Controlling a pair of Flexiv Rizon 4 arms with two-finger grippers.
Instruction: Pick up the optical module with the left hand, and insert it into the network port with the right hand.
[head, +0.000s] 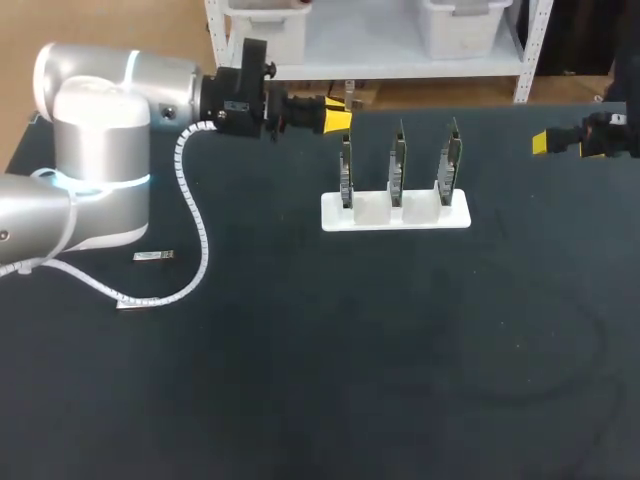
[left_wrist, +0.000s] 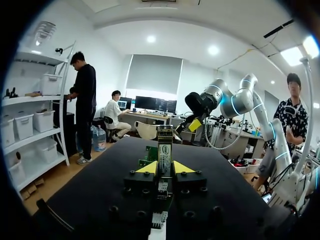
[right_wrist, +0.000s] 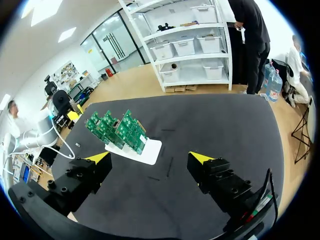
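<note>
White holder (head: 333, 216) carries three upright green boards (head: 398, 165).

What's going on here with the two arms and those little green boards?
The left gripper is shut on a slim optical module, holding it upright close to three green circuit boards that stand in a white holder. The module is not yet plugged into any board. The right gripper hangs open and empty on the other side of the boards. A small metal piece lies on the table near the left arm.
</note>
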